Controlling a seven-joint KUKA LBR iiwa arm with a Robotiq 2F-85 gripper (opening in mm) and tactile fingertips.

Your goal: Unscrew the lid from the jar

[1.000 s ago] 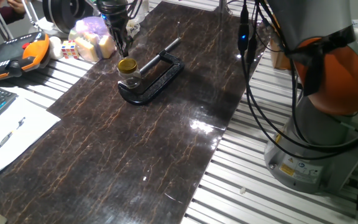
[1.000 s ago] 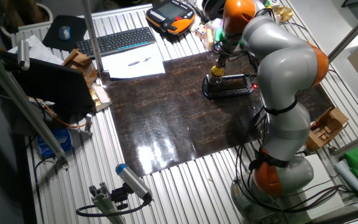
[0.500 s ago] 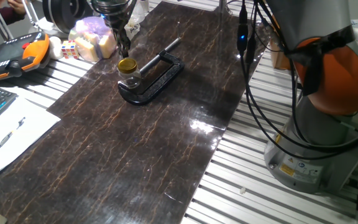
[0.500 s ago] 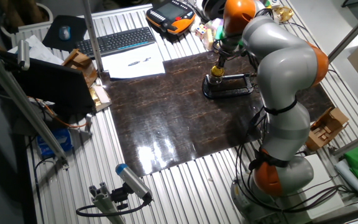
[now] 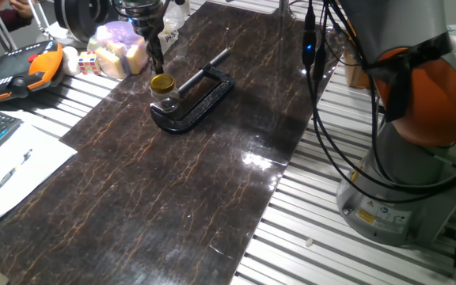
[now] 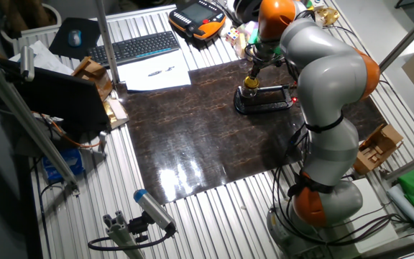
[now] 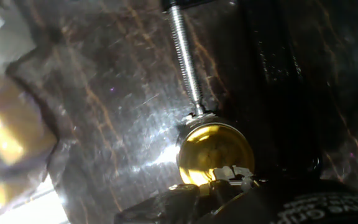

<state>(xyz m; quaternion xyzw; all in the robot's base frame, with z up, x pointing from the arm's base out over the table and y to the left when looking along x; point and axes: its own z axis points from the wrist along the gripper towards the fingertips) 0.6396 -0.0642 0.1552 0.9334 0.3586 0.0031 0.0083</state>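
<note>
Hand view: lid (image 7: 216,153), round, flat, gold-yellow metal with mirror gloss, seated on jar, filling lower centre. Threaded steel screw (image 7: 186,59) of C-clamp running down from top edge, swivel pad touching jar rim just above lid. Clamp frame matte black, along right side. Dark gripper parts blurred at bottom edge, overlapping lower rim of lid.

One fixed view: jar (image 5: 165,101), small, short, clear glass, upright between screw end and curved end of black C-clamp (image 5: 196,99). Lid (image 5: 161,82) on top, coin-like. Clamp lying flat on tabletop (image 5: 204,182), dark brown slab with fine pale veining and glossy reflections. Gripper (image 5: 156,62), slender dark fingers pointing down, tips just above lid; gap between fingers not resolvable, open or closed cannot be told. Surround: ribbed aluminium profile bed; orange-and-black teach pendant (image 5: 14,71) at left; white paper sheet, keyboard corner.

Other fixed view: grey-and-orange arm (image 6: 322,108) arched over clamp (image 6: 264,101); jar and lid too small for detail.
</note>
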